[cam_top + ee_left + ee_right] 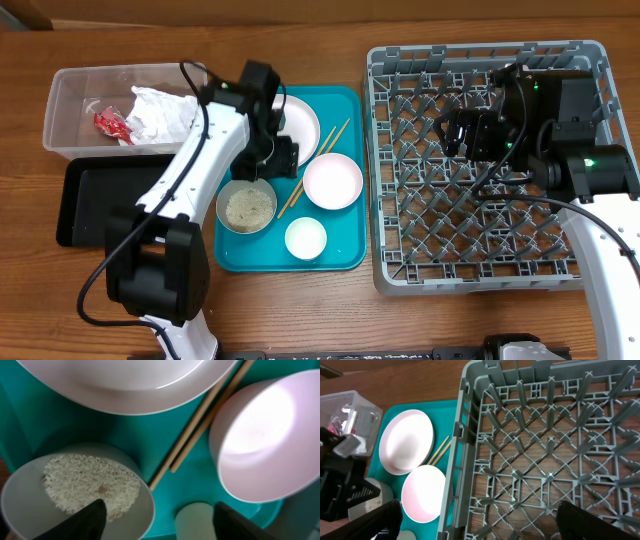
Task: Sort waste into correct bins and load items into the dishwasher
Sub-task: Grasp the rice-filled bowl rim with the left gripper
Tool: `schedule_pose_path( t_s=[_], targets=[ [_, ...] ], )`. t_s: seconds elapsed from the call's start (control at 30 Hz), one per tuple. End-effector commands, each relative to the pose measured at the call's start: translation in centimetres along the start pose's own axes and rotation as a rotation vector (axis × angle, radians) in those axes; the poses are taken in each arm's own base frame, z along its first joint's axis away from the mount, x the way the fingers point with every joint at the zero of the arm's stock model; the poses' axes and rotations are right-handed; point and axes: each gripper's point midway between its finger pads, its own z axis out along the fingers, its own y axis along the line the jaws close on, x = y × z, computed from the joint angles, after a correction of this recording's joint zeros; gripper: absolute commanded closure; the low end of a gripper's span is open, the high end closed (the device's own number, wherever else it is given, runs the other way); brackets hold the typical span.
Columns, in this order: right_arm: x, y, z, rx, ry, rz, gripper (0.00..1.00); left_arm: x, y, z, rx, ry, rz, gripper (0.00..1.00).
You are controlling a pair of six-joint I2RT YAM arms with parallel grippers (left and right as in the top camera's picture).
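Observation:
In the overhead view, the clear tub [70, 110] holds the crumpled white napkin [158, 112] and the red wrapper [107, 123]. The black tray [95, 200] lies in front of it. On the teal tray [345, 255] are the round plate [300, 125], a pink bowl [332, 180], chopsticks [315, 165], a small white cup [305, 238] and a grey bowl [246, 207] with rice [90, 485]. My left gripper [272, 158] [160, 522] is open and empty, one finger over the grey bowl [150, 510]. My right gripper [450, 130] [485, 520] is open and empty above the grey dish rack [480, 270].
The teal tray sits between the black tray and the rack. The rack's wall [465, 435] stands right beside the tray's right edge. In the left wrist view the plate [130, 385], chopsticks [195, 435], pink bowl [265, 445] and cup [195, 520] crowd around the gripper.

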Motion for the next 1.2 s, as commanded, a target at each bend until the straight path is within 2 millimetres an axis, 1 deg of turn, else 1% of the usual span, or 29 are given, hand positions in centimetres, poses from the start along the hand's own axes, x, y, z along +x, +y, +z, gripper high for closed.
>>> schedule_pose_path(
  t_s=[0.0,0.17,0.3,0.37,0.4,0.47,0.63,0.73,0.77,0.8,0.93,1.0,1.03,1.07,1.17],
  targets=[
    [-0.9,0.3,-0.5,-0.008,-0.025,-0.004,0.00,1.1,1.0,2.3,-0.025,0.015,-0.054,0.36],
    [-0.9,0.3,-0.5,-0.008,-0.025,-0.004,0.00,1.9,1.1,4.7,-0.003,0.028,-0.045,0.45],
    [-0.9,0.3,-0.5,-0.008,-0.027,-0.004,0.00,2.1,1.2,5.6,0.003,0.021,-0.033,0.58],
    [-1.0,0.3,-0.5,-0.008,-0.029,-0.005,0.00,2.1,1.2,5.7,0.002,0.020,-0.033,0.70],
    [-1.0,0.3,-0.5,-0.009,-0.031,-0.006,0.00,2.1,1.2,5.7,0.002,0.020,-0.033,0.80],
    [-1.1,0.3,-0.5,-0.009,-0.033,-0.006,0.00,2.1,1.2,5.7,0.004,0.020,-0.033,0.96],
    [-1.1,0.3,-0.5,-0.009,-0.036,-0.007,0.00,2.4,0.5,5.3,0.046,0.041,-0.011,0.96],
    [-1.1,0.3,-0.5,-0.009,-0.035,-0.007,0.00,2.5,-0.4,3.9,0.083,0.067,-0.003,0.96],
    [-1.1,0.3,-0.5,-0.009,-0.035,-0.007,0.00,2.5,-0.8,3.0,0.095,0.075,0.006,0.96],
    [-1.2,0.3,-0.5,-0.010,-0.038,-0.008,0.00,2.2,-1.3,1.4,0.105,0.077,0.028,0.96],
    [-1.4,0.4,-0.5,-0.012,-0.046,-0.010,0.00,1.6,-2.1,-3.3,0.107,0.065,0.095,0.96],
    [-1.4,0.4,-0.5,-0.011,-0.047,-0.011,0.00,1.6,-2.3,-5.4,0.102,0.059,0.124,0.96],
    [-1.4,0.4,-0.5,-0.011,-0.046,-0.011,0.00,1.6,-2.4,-6.2,0.100,0.055,0.132,0.96],
    [-1.4,0.4,-0.5,-0.011,-0.046,-0.014,0.00,1.8,-2.5,-7.5,0.098,0.053,0.154,0.96],
    [-1.4,0.4,-0.5,-0.011,-0.046,-0.014,0.00,2.3,-1.6,-9.0,0.042,0.063,0.153,0.96]
  ],
)
